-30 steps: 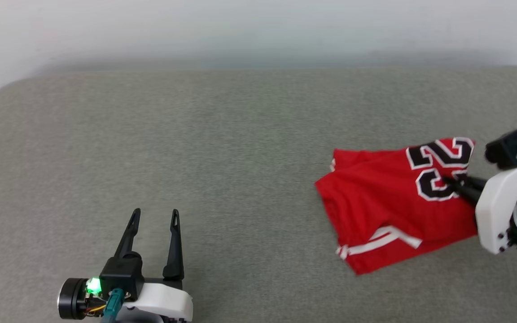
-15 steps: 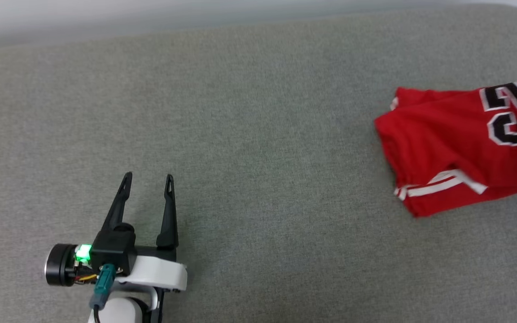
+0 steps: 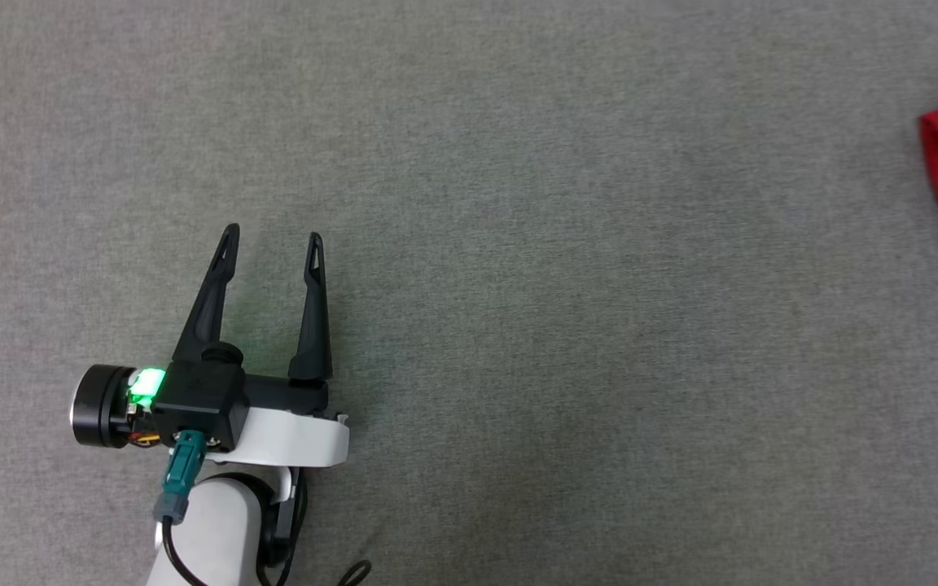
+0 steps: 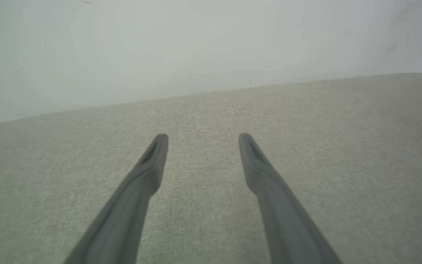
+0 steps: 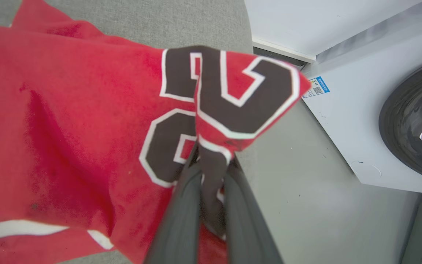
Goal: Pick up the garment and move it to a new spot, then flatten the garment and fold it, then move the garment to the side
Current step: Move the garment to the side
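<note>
At right wrist: right hand (image 5: 214, 158) clamps garment (image 5: 68, 121) fold; head view: left hand (image 3: 273, 233) spread, empty

A broad surface (image 3: 518, 244) covered in grey woven fabric is seen, its texture fine and even. The garment (image 5: 68, 128), red with dark white-edged numerals and white stripes, is laid on it in loose folds, one numbered corner being raised off the fabric. From the garment's striped edge, a long stretch of the surface is extended.
</note>
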Motion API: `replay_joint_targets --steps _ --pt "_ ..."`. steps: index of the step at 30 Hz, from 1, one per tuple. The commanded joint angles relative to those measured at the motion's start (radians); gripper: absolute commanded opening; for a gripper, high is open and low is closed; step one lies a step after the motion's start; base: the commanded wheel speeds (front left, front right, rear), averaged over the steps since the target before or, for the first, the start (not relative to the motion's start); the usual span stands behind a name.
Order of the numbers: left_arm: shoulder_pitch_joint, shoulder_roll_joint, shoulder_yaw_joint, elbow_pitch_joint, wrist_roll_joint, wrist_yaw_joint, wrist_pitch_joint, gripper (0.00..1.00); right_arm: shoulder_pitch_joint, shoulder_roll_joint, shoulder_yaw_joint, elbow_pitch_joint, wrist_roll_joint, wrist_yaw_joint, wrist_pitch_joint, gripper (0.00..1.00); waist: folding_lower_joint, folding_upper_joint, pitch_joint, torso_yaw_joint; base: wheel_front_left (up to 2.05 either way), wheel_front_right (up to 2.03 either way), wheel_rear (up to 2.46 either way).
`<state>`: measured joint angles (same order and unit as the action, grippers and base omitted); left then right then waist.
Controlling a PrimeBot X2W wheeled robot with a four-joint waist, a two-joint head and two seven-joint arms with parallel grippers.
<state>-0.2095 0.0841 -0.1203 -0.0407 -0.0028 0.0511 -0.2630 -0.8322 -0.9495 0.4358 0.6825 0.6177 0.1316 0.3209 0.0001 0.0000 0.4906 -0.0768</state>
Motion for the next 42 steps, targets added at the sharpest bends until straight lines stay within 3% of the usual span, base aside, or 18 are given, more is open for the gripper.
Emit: replay_joint_targets --steps 1,6,10,11,12,20,26,32,42 --pt "-0.012 0.000 -0.003 -0.006 0.003 0.000 -0.002 1.00 -0.026 -0.004 -0.014 0.018 -0.011 -0.002 -0.007 0.00 -0.0001 0.0000 0.022 0.019 0.00 0.00 0.00" --pt "-0.026 0.004 0.000 -0.015 0.000 0.006 -0.002 1.00 -0.058 -0.010 -0.067 0.114 -0.074 -0.002 -0.018 0.00 -0.0001 0.0000 0.040 0.032 0.00 0.00 0.00" --pt "-0.020 0.006 0.002 -0.018 0.002 0.012 -0.002 1.00 -0.075 0.027 -0.092 0.146 -0.094 -0.002 -0.034 0.00 -0.0001 0.0000 0.040 0.029 0.00 0.00 0.00" --pt "-0.017 0.007 0.004 -0.019 0.002 0.016 -0.002 1.00 -0.079 0.039 -0.100 0.154 -0.097 -0.002 -0.040 0.22 -0.0001 0.0000 0.038 0.026 0.00 0.00 0.00" --pt "-0.011 0.006 0.004 -0.017 0.002 0.020 -0.002 1.00 -0.081 0.055 -0.114 0.169 -0.115 -0.002 -0.054 1.00 -0.0001 0.0000 0.031 0.022 0.00 0.00 0.00" --pt "0.022 0.003 0.003 -0.002 -0.007 0.032 -0.002 1.00 -0.065 0.102 -0.166 0.191 -0.201 -0.002 -0.161 1.00 -0.0001 0.0000 -0.055 0.021 0.00 0.00 0.00" --pt "0.081 -0.004 0.004 0.009 -0.019 0.043 -0.002 1.00 -0.021 0.147 -0.259 0.129 -0.256 -0.002 -0.353 1.00 -0.0001 0.0000 -0.157 0.033 0.00 0.00 0.00" --pt "0.141 -0.010 0.007 0.029 -0.029 0.052 -0.002 1.00 0.050 0.260 -0.387 0.035 -0.363 -0.002 -0.548 1.00 -0.0001 0.0000 -0.250 0.047 0.00 0.00 0.00" --pt "0.218 -0.010 0.027 0.056 -0.045 0.045 -0.002 1.00 0.286 0.521 -0.501 -0.329 -0.481 -0.002 -0.586 1.00 -0.0001 0.0000 -0.373 0.089 0.00 0.00 0.00"
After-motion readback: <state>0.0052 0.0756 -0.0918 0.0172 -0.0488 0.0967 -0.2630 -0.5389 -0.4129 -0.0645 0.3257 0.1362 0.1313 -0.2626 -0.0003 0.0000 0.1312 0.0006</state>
